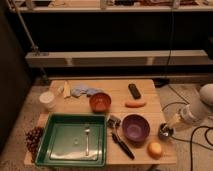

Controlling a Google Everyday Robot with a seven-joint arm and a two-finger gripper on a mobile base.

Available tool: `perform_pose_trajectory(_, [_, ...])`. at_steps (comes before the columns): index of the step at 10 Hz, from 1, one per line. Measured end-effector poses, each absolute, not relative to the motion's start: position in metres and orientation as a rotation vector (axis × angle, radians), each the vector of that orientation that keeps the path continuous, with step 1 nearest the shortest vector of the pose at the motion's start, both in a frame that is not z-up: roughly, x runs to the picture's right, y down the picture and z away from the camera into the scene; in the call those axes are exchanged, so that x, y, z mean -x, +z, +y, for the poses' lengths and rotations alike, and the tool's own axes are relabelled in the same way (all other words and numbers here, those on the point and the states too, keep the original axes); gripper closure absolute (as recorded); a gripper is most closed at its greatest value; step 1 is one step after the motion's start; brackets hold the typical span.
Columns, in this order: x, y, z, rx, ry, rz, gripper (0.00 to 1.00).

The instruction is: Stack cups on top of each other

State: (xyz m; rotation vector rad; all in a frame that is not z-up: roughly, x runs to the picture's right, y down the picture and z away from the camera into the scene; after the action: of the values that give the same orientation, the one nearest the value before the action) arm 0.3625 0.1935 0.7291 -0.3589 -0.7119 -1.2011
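landmark: purple bowl [135,127], near the front right of your table [150,95]; all places below are taken from it.
gripper [169,127]: just right of the purple bowl, down at the grey cup [164,134], reaching in from the right on the white arm [192,114].
gripper state: you cannot tell from this view whether it is apart, together or clamped on the cup; log it as undetermined.
grey cup: just right of the purple bowl, upright, by the table's right edge.
white cup [48,100]: well apart from the purple bowl, far left and further back, upright, alone.
stack: not yet made; the purple bowl stands between your two cups.
red bowl [100,102]: behind and left of the purple bowl, near it.
tray [47,145]: green, left of the purple bowl, with a fork [87,137] lying in it.
tool [120,141]: black-handled, just left of the purple bowl, between it and the tray.
fruit [155,149]: orange, just in front and right of the purple bowl.
carrot [135,104]: behind the purple bowl.
remote [134,90]: further behind the purple bowl, past the carrot.
cloth [82,91]: blue, behind and well left of the purple bowl.
grapes [34,137]: far left of the purple bowl, beyond the tray.
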Motion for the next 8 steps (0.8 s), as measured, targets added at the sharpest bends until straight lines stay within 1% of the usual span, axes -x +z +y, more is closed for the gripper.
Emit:
perform_pose_trajectory(7, [-0.3625,0.7291,0.1933,0.359,-1.201,-0.712,0.61])
perform_pose_trajectory(8, [-0.3625,0.7291,0.1933,0.359,-1.201,-0.712,0.65])
